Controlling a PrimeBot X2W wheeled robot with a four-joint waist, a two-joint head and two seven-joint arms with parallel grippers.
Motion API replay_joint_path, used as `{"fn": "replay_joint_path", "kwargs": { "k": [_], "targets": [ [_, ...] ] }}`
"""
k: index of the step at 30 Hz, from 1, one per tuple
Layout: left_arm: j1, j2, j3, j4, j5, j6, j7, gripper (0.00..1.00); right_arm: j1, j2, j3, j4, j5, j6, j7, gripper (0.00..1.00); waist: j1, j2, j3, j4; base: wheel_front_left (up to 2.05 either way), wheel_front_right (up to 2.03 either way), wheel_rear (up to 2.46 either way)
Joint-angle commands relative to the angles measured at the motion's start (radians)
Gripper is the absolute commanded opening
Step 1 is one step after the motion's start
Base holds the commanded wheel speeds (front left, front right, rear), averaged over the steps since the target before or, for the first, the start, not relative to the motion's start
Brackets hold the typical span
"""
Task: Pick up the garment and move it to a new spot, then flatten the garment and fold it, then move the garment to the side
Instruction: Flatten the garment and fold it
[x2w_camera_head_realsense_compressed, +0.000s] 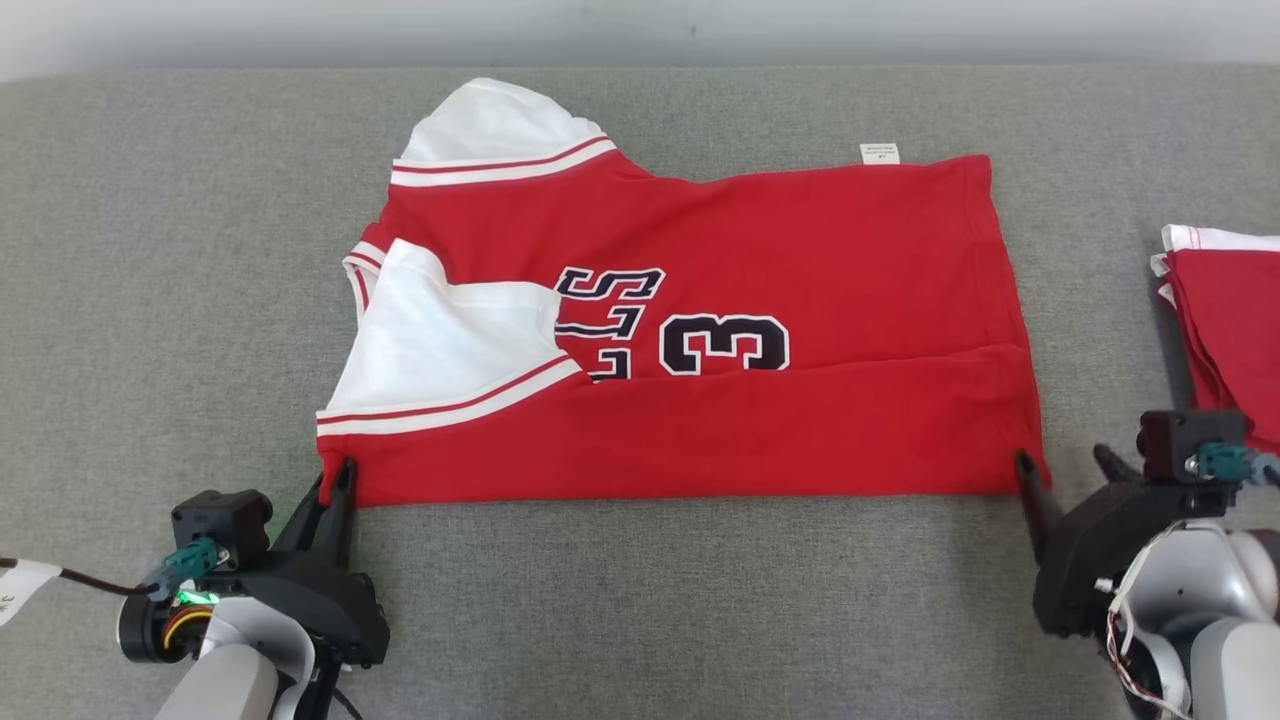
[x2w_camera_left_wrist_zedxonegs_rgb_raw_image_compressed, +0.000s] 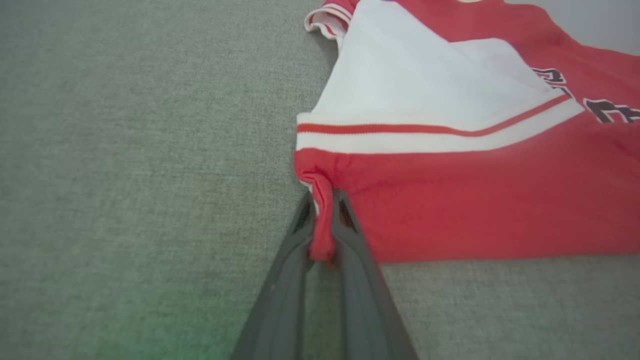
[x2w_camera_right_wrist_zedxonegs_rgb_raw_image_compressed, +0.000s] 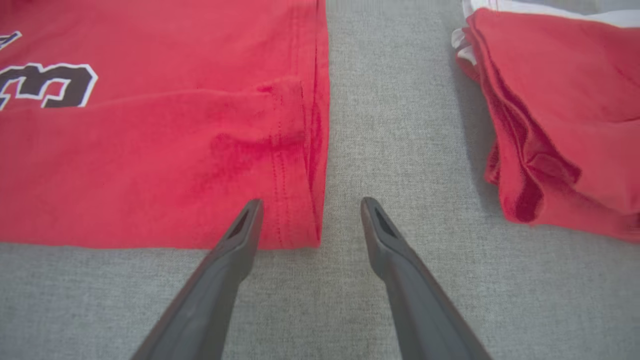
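The red garment lies spread across the middle of the grey bench. Its near white sleeve is turned in over the body at its left end, and its near long edge is folded over the dark lettering. The left end effector is clamped on the garment's near-left corner, with a bunched roll of red cloth pinched between its two dark fingers. The right end effector stands with its fingers well apart at the near-right corner; one finger is over the hem and the other over bare bench just beside it, neither gripping anything. A pile of folded red clothes sits by the bench's right edge, apart from the garment.
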Motion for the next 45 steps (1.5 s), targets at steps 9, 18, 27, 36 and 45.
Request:
{"fn": "replay_joint_path", "kwargs": {
  "k": [9,18,27,36,45],
  "targets": [
    [-0.009,-0.008,-0.011,0.013,-0.016,-0.001,-0.004,0.00,-0.091,0.032,-0.042,0.082,-0.071,-0.003,0.030,1.00,0.0001,0.0000,0.018,0.008,0.00,0.00,0.00],
    [-0.014,-0.009,-0.025,0.023,-0.015,-0.004,-0.005,0.00,-0.124,0.043,-0.061,0.208,-0.043,-0.003,0.081,0.82,0.0001,0.0000,0.024,0.017,0.00,0.00,0.00],
    [0.027,0.000,-0.021,0.028,-0.028,-0.005,-0.007,0.00,-0.104,0.042,-0.061,0.271,0.037,-0.003,0.074,0.00,0.0001,0.0000,0.007,0.010,0.00,0.00,0.00],
    [0.101,0.019,-0.004,-0.038,-0.072,-0.010,-0.005,0.00,-0.061,0.042,-0.063,0.218,0.080,-0.003,0.056,0.00,0.0001,0.0000,-0.043,0.005,0.00,0.00,0.00],
    [0.250,0.064,0.025,-0.265,-0.117,0.034,0.034,0.00,0.066,0.041,-0.081,0.091,0.116,-0.003,0.096,0.00,0.0001,0.0000,-0.095,0.010,0.00,0.00,0.00]
  ]
}}
